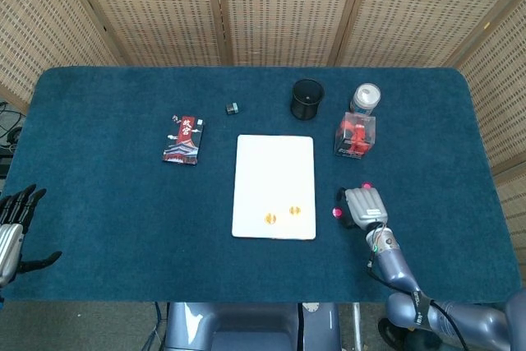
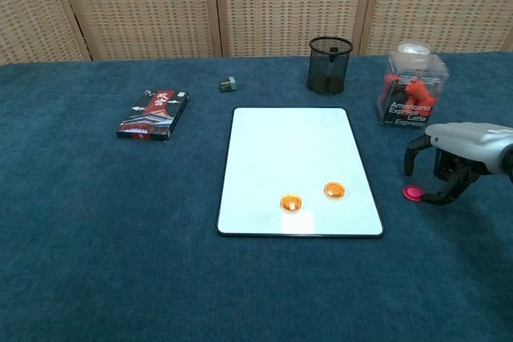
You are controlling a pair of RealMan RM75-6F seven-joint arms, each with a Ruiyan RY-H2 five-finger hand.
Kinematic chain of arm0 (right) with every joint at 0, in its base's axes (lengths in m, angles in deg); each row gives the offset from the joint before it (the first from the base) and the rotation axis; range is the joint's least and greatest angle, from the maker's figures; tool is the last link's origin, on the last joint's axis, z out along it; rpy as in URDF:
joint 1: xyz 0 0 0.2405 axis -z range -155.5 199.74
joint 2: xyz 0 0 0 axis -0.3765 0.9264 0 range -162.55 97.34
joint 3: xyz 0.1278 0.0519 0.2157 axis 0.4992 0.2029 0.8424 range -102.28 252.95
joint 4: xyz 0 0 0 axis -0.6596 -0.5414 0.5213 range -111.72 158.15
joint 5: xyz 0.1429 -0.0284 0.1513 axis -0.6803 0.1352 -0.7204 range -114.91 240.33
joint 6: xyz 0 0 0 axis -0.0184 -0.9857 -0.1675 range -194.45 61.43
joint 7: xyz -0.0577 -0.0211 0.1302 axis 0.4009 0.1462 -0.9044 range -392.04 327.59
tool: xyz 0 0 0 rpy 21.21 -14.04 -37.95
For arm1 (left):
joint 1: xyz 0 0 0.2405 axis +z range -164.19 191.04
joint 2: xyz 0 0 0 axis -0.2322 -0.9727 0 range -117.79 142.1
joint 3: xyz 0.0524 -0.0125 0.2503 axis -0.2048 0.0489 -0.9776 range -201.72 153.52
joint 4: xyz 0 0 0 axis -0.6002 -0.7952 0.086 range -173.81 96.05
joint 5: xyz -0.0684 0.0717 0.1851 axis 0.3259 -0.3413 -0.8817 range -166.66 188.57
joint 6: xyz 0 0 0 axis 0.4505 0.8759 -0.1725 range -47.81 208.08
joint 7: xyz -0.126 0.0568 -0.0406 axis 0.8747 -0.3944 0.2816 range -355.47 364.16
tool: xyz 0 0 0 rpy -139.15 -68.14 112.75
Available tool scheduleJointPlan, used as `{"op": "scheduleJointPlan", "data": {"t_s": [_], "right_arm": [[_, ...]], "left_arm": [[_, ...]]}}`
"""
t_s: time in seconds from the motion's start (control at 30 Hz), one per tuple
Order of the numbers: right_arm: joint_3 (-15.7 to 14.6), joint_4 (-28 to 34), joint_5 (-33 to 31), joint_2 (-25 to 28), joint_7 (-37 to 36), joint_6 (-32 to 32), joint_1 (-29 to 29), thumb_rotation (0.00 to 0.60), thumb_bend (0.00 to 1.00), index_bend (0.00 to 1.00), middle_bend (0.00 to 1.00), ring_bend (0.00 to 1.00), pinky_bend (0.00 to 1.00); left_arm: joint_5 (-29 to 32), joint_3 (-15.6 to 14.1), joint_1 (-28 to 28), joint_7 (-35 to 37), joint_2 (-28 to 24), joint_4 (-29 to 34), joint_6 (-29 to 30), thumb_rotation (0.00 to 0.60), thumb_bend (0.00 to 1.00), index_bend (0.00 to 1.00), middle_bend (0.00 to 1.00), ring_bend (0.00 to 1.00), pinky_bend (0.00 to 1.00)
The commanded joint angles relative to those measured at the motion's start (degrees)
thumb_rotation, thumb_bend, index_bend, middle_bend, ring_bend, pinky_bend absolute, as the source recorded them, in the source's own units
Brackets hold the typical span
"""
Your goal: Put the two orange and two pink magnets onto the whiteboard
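Observation:
The whiteboard (image 1: 274,174) (image 2: 292,158) lies flat in the middle of the table. Two orange magnets (image 1: 269,219) (image 1: 294,210) sit on its near end, also seen in the chest view (image 2: 290,202) (image 2: 334,190). One pink magnet (image 1: 336,213) (image 2: 413,192) lies on the cloth just right of the board. My right hand (image 1: 364,205) (image 2: 449,162) hovers beside it with fingers arched down and fingertips close to it, holding nothing. A second pink magnet (image 1: 366,186) peeks out behind that hand. My left hand (image 1: 12,228) hangs open off the table's left edge.
A black mesh cup (image 1: 306,99) and a clear box with red contents (image 1: 355,135) (image 2: 412,94) stand behind the board, with a white-lidded bottle (image 1: 366,98) beyond the box. A red card pack (image 1: 183,140) and a small dark block (image 1: 233,108) lie at the left.

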State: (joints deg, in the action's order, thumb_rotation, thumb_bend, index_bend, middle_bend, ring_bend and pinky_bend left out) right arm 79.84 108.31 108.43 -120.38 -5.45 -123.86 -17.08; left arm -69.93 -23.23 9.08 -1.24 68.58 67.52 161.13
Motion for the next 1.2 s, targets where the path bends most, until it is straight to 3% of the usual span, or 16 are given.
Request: {"op": "scheduleJointPlan", "data": {"t_s": [0.03, 1.0, 1.2], "right_arm": [[0.2, -0.3, 0.1, -0.2, 0.2, 0.2, 0.1, 0.6, 0.35, 0.37, 0.96, 1.0, 1.0], [0.0, -1.7, 3.7, -2.1, 1.3, 0.5, 1.4, 0.6, 0.35, 0.38, 0.96, 1.0, 1.0], [0.2, -2.2, 3.0, -2.1, 1.7, 1.1, 1.6, 0.6, 0.36, 0.42, 0.96, 1.0, 1.0]], "left_arm": [[0.0, 0.0, 0.0, 0.1, 0.0, 0.0, 0.0, 0.6, 0.09, 0.0, 0.0, 0.0, 0.0], [0.2, 0.1, 0.0, 0.2, -0.1, -0.1, 0.0, 0.6, 0.09, 0.0, 0.0, 0.0, 0.0], [0.4, 0.1, -0.1, 0.2, -0.1, -0.1, -0.1, 0.6, 0.09, 0.0, 0.0, 0.0, 0.0]]}}
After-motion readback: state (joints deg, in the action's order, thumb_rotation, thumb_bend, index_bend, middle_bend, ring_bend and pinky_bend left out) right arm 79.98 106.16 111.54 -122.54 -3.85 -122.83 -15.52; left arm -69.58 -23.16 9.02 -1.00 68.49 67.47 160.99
